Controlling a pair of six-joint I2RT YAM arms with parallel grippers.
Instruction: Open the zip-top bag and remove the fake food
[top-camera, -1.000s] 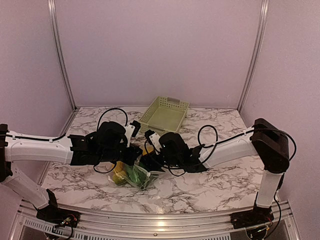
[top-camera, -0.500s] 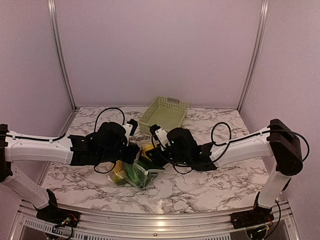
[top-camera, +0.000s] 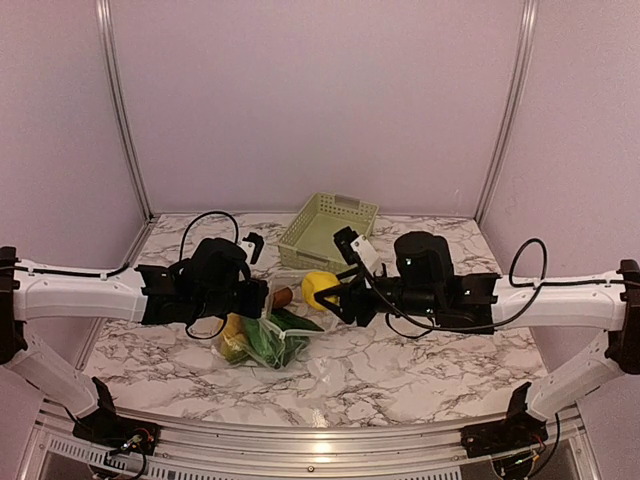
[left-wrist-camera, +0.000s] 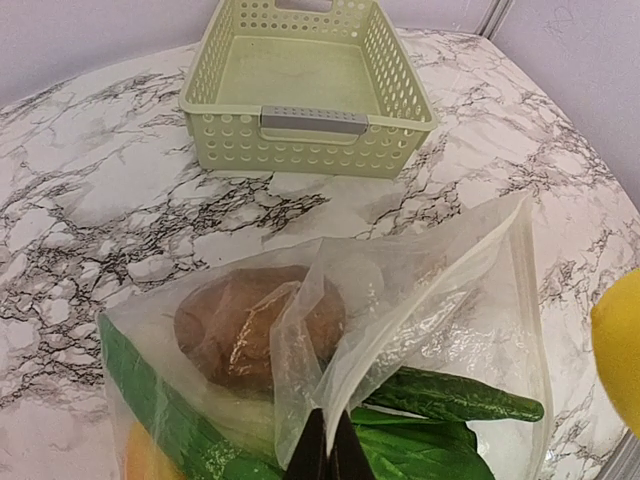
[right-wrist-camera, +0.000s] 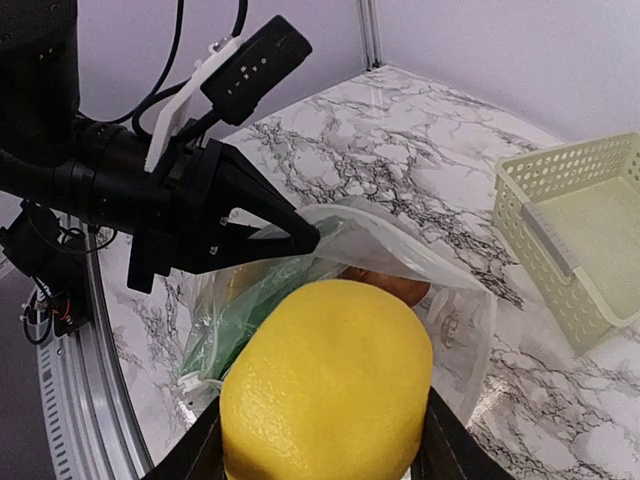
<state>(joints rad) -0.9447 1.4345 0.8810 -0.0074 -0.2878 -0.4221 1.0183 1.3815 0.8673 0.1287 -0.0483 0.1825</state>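
Right gripper (top-camera: 332, 295) clasps the lemon (right-wrist-camera: 325, 385) beside the zip-top bag (left-wrist-camera: 440, 300), left gripper (left-wrist-camera: 327, 450) pinching its edge

Lit softly and evenly from above; dim, with a lilac cast, in the top view. Noted only faint, diffuse shadows throughout. Found mild sheen on the zip-top bag (left-wrist-camera: 440, 330) just ahead of the left gripper (left-wrist-camera: 325, 452). Found slight softness on the lemon (right-wrist-camera: 325, 390) within the right gripper (right-wrist-camera: 320, 445).

no word, label, brand, number or sign can be read anywhere in view, neither on the clear zip-top bag (left-wrist-camera: 440, 290), nor the yellow lemon (right-wrist-camera: 325, 390), nor the pale green basket (left-wrist-camera: 300, 152).
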